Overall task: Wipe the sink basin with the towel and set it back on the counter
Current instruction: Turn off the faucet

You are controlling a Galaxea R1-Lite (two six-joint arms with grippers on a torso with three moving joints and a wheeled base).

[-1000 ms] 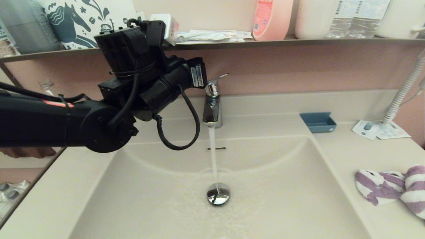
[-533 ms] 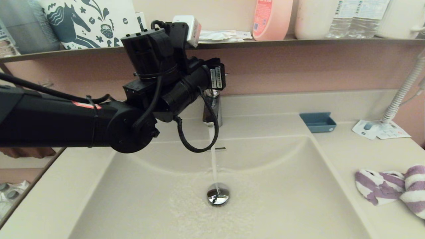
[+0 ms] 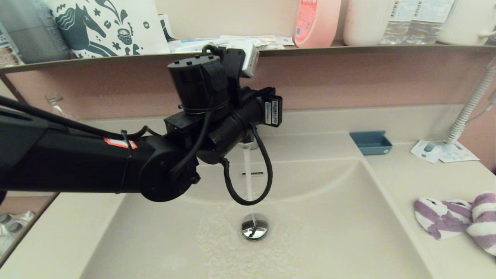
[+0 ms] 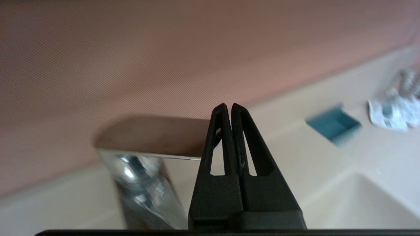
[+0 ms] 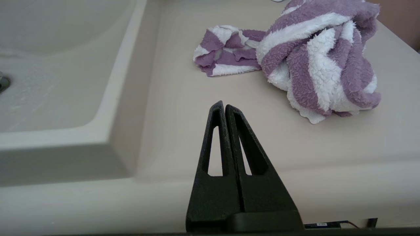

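Observation:
Water (image 3: 248, 174) runs from the faucet onto the chrome drain plug (image 3: 254, 228) of the cream sink basin (image 3: 329, 232). My left arm (image 3: 116, 170) reaches across the basin's back and hides the faucet in the head view. The left gripper (image 4: 228, 106) is shut and empty, its tips at the free end of the chrome faucet lever (image 4: 154, 136). The purple-and-white striped towel (image 3: 457, 219) (image 5: 315, 62) lies bunched on the counter (image 3: 426, 174) right of the basin. My right gripper (image 5: 224, 105) is shut and empty, over the counter's front edge, short of the towel.
A blue soap dish (image 3: 371, 142) sits at the basin's back right corner, with a printed paper card (image 3: 443, 151) and a white ribbed hose (image 3: 471, 104) further right. Over the pink wall runs a shelf (image 3: 348, 48) carrying bottles and a pink container (image 3: 317, 21).
My left arm has swung to the right and a little down, from beside the faucet to in front of it. The water keeps running and the towel has not moved.

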